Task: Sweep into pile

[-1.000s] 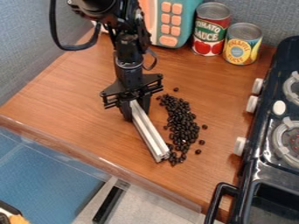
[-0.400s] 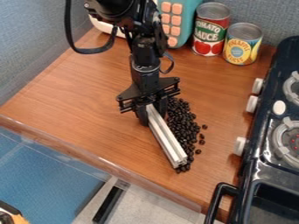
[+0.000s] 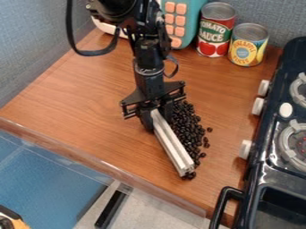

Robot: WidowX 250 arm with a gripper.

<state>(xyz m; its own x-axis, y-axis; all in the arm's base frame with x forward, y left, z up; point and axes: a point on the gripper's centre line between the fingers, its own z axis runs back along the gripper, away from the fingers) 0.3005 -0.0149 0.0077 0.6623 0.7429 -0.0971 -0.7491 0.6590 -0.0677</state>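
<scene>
The pincer [image 3: 156, 112] is closed about one end of a pale grooved bar [image 3: 173, 145], gripping it firmly as far as can be judged, with only the bar's own thickness between its fingers. The bar slants down and away from it along the bench [image 3: 78, 103], its far end out toward the bench's front edge. Held by the end like this, the bar presumably serves as a broom: its long side makes a straight wall that can push many pieces at once. The dark beans [image 3: 190, 127] lie just beside the pincer, on its stove side, in a long band that follows the bar, a few at its far tip. That shape suggests the bar is there to press them together, though the band would still want gathering from its ends to make a rounder pile. As for numbers: one pincer, one bar, and beans too many and too heaped to count, with about three looser ones on the band's outer side. Beyond the pincer, toward the back, stand two cans [image 3: 217, 31] beside one teal toy appliance [image 3: 192, 20]; across the beans from it is one stove [image 3: 269, 134] with three pale side knobs [image 3: 257, 106].
</scene>
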